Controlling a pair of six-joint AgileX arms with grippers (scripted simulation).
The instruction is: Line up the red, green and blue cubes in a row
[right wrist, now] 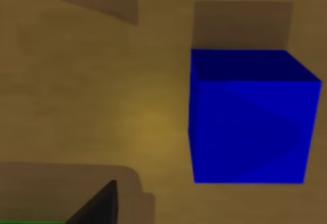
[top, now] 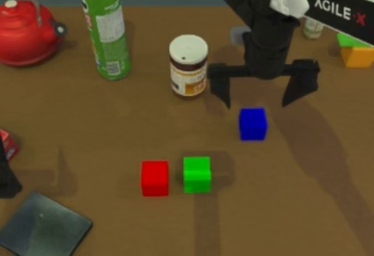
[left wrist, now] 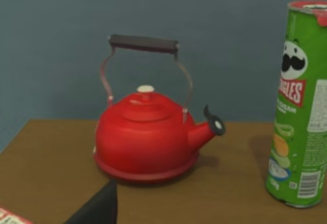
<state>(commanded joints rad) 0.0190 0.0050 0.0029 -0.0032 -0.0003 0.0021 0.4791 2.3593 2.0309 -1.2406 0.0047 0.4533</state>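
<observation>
Right gripper [top: 264, 92], fingers spread apart and empty, hangs just above the blue cube [top: 252, 124] at frame centre-right. Red cube [top: 155, 178] and green cube [top: 197, 174] sit side by side, lower centre. Left arm parked at left edge.

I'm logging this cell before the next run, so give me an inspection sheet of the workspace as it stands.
Surface: brown table, bare around the cubes.
Job's things: red cube and green cube side by side with a narrow gap; blue cube apart, farther back and right.
Clutter: kettle, green can, jar, dark tile, orange block.
Grippers: right gripper open, just behind the blue cube; left arm parked at the left edge.
Cables: nothing seen.
Surroundings: grey-blue wall.
</observation>
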